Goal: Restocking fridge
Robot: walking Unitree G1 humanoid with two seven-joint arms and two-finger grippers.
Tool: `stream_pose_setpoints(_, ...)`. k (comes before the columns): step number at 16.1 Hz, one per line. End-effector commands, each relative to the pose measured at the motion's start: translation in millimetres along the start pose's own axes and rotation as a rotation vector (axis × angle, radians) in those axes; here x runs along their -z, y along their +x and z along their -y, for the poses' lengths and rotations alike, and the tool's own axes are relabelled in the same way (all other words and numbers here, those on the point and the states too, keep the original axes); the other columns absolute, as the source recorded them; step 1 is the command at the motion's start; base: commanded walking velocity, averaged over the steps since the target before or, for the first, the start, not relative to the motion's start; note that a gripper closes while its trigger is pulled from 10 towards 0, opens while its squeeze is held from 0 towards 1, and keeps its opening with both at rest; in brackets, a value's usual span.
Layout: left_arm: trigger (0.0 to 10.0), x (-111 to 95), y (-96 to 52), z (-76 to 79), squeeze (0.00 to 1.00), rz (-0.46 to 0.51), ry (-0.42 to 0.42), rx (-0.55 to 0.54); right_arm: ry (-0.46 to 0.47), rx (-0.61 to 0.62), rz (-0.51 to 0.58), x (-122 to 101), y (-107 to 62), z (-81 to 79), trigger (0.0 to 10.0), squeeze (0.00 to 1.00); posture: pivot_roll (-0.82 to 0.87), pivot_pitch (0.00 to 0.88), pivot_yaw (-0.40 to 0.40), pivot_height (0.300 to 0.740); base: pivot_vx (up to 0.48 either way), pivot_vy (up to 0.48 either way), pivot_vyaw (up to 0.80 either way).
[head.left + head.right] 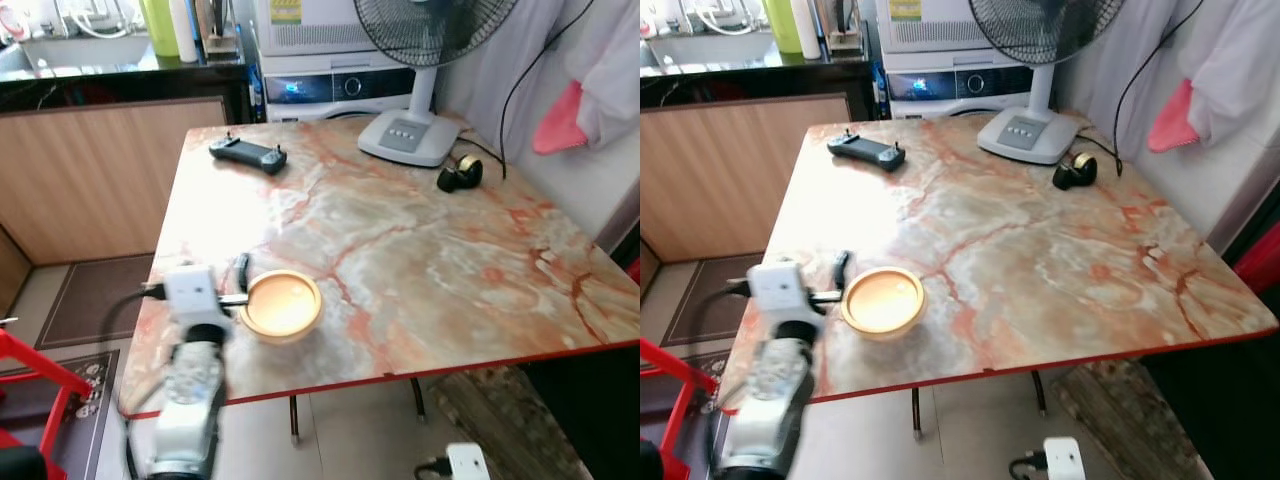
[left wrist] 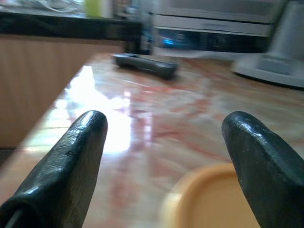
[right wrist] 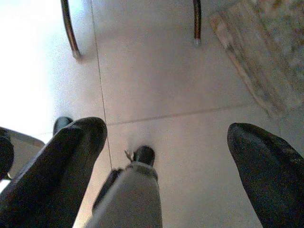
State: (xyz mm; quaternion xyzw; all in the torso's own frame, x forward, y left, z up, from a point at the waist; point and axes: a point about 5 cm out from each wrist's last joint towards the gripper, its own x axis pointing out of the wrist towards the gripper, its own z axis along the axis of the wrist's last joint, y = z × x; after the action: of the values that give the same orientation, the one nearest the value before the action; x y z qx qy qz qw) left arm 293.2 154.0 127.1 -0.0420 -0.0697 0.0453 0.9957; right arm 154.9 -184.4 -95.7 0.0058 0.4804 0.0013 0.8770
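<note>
**Inspector A:** Step in hand?

**Inspector B:** Pickup approach. The left pincer (image 1: 243,283) stood released, just left of the orange bowl (image 1: 282,305) near the table's (image 1: 430,260) near-left edge.

**Inspector A:** Next move?

**Inspector B:** Likely straddling the rim, then clenching. The right pincer (image 3: 166,142) hung released over the floor.

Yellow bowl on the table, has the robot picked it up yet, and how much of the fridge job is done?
Nothing looks done yet. The yellow bowl sits on the marble table, not lifted. In hand: the left gripper is at the bowl's rim, fingers open and apart, closing on nothing. The right gripper hangs open over the floor. Left to do: grasp the bowl, carry it off and stock it.
</note>
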Motion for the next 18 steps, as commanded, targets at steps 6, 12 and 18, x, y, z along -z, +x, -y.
stream_pose_setpoints(6, 10.0, 3, -2.5, -0.4, 1.00, -0.038, -0.174, 0.015, -0.002, 0.006, -0.015, 3, -0.7, 3.1, 10.0, 0.00, 0.10, 0.000, -0.024, 0.740, 0.000, 0.000, 0.00)
stream_pose_setpoints(12, 10.0, -6, 3.1, -23.6, 1.00, -0.016, -0.374, -0.048, 0.000, 0.007, -0.014, 2, -0.7, 3.8, 10.0, 0.00, 0.10, 0.000, -0.029, 0.740, 0.000, 0.000, 0.00)
stream_pose_setpoints(18, 10.0, 15, -1.1, -45.6, 0.00, -0.150, -0.413, -0.031, -0.012, 0.009, -0.014, 1, -0.6, 5.3, 10.0, 0.00, 0.10, 0.000, -0.039, 0.740, 0.000, 0.000, 0.00)
